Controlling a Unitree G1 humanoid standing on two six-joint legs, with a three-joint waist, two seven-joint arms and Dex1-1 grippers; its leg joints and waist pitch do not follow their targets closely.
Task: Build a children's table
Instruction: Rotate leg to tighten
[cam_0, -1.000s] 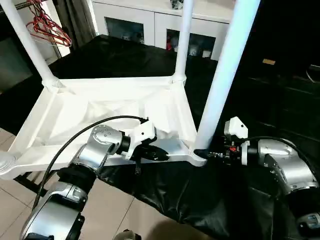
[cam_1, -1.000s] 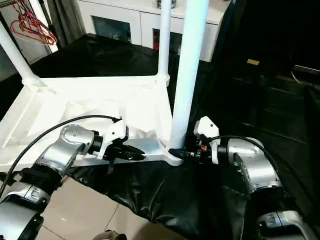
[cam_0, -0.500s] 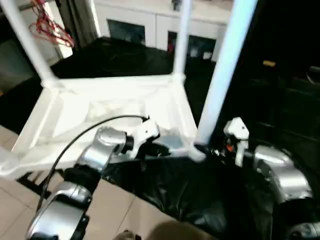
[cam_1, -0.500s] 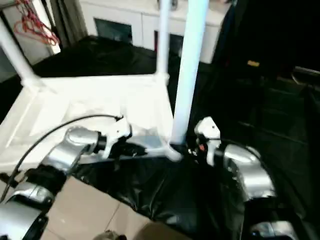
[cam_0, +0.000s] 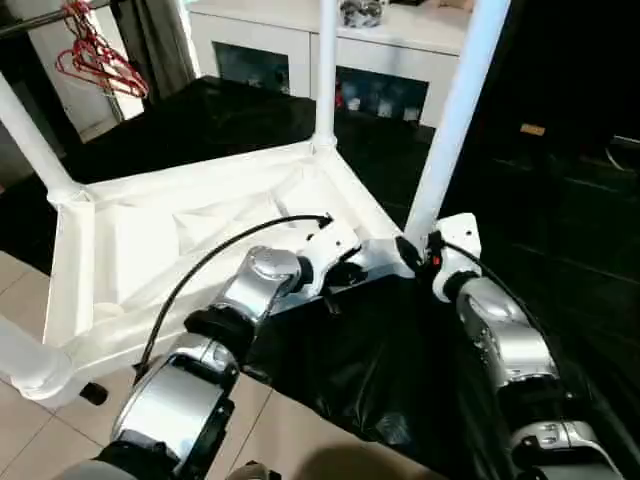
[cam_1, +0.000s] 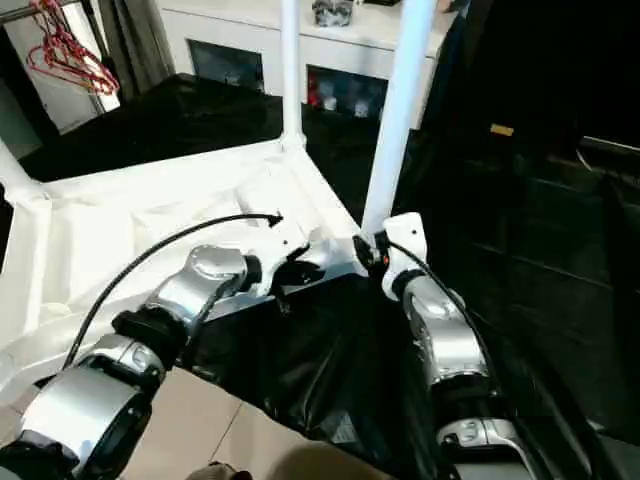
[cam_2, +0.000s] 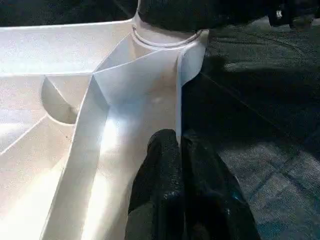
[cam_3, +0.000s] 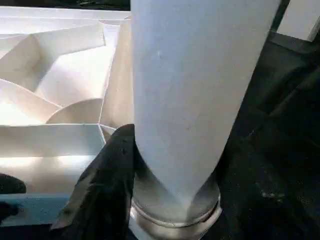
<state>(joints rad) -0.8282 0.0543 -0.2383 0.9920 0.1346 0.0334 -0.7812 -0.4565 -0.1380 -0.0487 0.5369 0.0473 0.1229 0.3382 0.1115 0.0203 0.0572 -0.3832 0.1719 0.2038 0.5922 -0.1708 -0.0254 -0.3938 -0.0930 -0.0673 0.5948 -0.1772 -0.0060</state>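
My left gripper (cam_0: 345, 272) pinches the rim of the upturned table top (cam_0: 150, 235) on the black sheet, steadying it; my right gripper (cam_0: 408, 250) clasps the near-corner leg (cam_0: 450, 120) upright in its socket.

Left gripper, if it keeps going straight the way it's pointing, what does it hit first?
Probably the corner socket of the tabletop: the left gripper, shut on the rim wall, points along that wall toward the socket where a leg stands. Depth is hard to judge.
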